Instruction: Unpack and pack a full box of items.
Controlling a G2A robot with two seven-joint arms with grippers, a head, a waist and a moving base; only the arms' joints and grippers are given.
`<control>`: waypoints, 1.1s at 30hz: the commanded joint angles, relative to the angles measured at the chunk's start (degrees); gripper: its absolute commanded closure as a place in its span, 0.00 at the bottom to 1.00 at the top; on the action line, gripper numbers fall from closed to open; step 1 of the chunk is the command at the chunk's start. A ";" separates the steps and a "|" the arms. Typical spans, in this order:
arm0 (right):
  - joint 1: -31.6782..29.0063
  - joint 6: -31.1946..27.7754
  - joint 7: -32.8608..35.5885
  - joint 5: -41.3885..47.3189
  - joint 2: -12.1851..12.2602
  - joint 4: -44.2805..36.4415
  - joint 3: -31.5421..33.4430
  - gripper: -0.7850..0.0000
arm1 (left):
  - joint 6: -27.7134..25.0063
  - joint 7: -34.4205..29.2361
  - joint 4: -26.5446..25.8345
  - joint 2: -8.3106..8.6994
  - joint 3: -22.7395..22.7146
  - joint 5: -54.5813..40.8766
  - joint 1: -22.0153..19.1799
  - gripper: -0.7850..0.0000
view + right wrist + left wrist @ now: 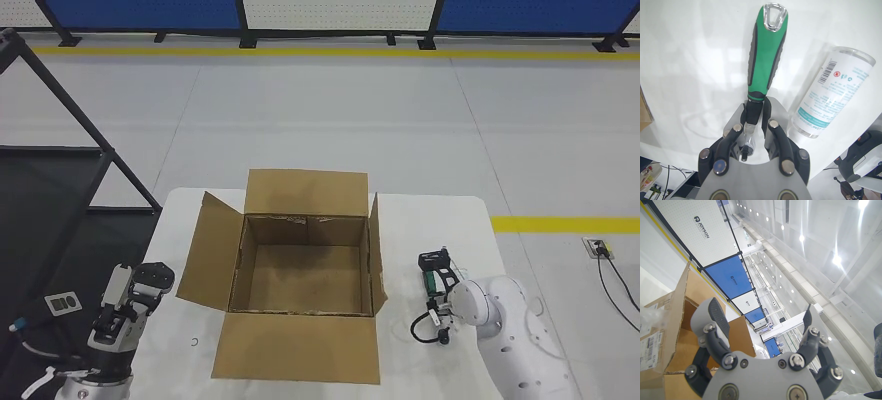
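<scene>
Well, the right gripper pinched a green-handled steel ratchet wrench beside the open brown cardboard box, the left gripper spread wide.

Overhead, left wrist: common box

The white bench stands on a pale grey floor, with a yellow line running along a far fence of blue and white panels. A shorter yellow stripe and a floor socket lie to one side, a black metal frame to the other. Overhead, a high white ceiling carries rows of round lights.
</scene>
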 commanded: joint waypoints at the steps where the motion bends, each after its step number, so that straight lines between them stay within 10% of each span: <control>1: 0.03 -0.02 -0.03 0.08 0.03 0.05 -0.03 1.00 | 0.00 0.00 0.00 0.00 0.00 0.00 0.00 0.00; 10: -2.45 2.27 -1.21 -0.23 0.75 -7.41 3.27 1.00 | 0.00 0.00 0.00 0.00 0.00 0.00 0.00 0.00; 23: -13.81 4.73 -6.81 4.52 1.93 -41.98 13.09 1.00 | 0.06 0.17 -0.05 0.00 -0.01 0.04 -0.07 0.00; 33: -14.95 -2.70 -17.34 5.72 2.02 -55.63 7.45 1.00 | -2.34 4.55 1.12 -0.20 -5.69 -5.30 1.37 0.00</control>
